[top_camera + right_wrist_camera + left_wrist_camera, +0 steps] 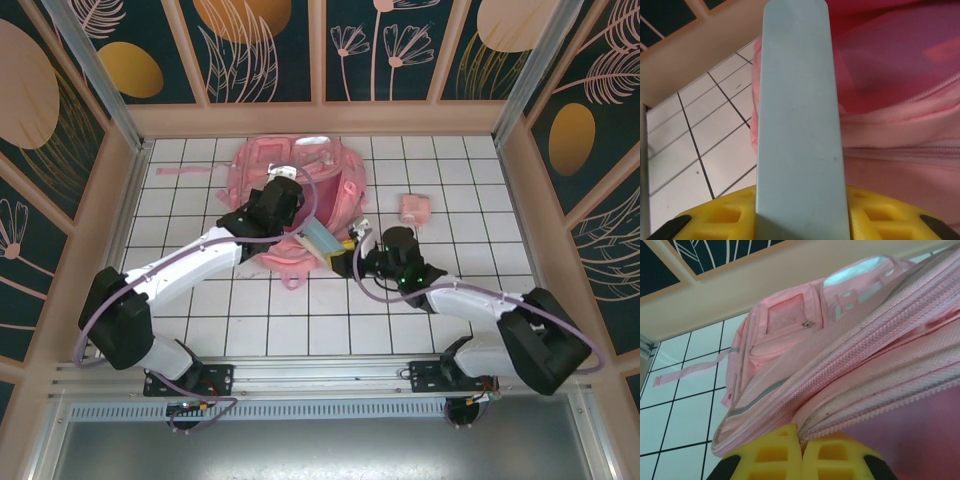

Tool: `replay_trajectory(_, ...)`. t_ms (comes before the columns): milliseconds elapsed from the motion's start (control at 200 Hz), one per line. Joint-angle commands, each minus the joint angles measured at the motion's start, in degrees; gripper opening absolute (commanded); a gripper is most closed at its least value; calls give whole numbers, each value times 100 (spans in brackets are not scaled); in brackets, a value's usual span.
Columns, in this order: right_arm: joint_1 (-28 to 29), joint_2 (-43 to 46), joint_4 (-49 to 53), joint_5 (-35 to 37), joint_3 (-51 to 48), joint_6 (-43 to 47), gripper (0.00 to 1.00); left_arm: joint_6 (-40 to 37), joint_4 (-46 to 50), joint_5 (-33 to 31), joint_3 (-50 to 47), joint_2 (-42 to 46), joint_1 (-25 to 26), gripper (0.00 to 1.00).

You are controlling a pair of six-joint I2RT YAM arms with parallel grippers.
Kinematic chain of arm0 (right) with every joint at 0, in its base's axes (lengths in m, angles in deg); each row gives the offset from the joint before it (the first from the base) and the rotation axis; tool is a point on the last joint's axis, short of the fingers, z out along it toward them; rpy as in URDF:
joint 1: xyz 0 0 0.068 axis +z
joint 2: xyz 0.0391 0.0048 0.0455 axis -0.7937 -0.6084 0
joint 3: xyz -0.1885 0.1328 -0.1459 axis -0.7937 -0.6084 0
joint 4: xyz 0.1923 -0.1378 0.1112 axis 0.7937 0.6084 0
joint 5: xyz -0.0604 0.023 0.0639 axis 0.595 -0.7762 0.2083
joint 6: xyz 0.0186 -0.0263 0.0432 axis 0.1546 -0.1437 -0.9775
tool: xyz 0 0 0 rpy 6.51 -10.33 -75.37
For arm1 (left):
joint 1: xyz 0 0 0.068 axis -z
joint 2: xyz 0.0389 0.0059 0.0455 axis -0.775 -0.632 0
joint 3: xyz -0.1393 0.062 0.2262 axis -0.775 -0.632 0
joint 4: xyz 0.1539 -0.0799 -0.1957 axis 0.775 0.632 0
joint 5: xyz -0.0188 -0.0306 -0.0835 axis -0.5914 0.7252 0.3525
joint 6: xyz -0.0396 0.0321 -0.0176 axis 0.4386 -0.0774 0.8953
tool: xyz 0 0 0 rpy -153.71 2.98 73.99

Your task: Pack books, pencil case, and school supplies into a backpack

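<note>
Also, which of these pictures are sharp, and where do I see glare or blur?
Top external: evenly lit, sharp throughout. Left wrist: the backpack is crisp, its reflective strip shines pale, the left gripper near the lens is soft. Right wrist: the pencil case is very close and slightly soft.

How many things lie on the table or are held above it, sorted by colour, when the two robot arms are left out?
Pink: 2 (backpack, small soft item)
Pale blue: 1 (pencil case)
Total: 3
</note>
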Motion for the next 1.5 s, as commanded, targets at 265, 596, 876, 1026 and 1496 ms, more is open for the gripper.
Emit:
replay_trajectory(265, -370, -1326, -1230, -480, 1170, -2914, 28, 220, -751, 221, 105, 519, 181, 0)
replay_trajectory(596, -451, -3104, -1361, 361, 2621, -4455, 29, 126, -882, 269, -130, 605, 387, 0)
replay_trajectory(876, -503, -4155, -1032, 831, 3791, -4861, 35, 168, -898, 322, -250, 670, 410, 0)
replay_trajectory(1026, -548, -4151, -509, 745, 4026, -4694, 58, 171, -867, 184, -237, 624, 412, 0)
replay_trajectory(1496, -542, -1879, -272, 1452, 2048, -4057, 99, 340, -644, -325, 14, 222, 414, 0)
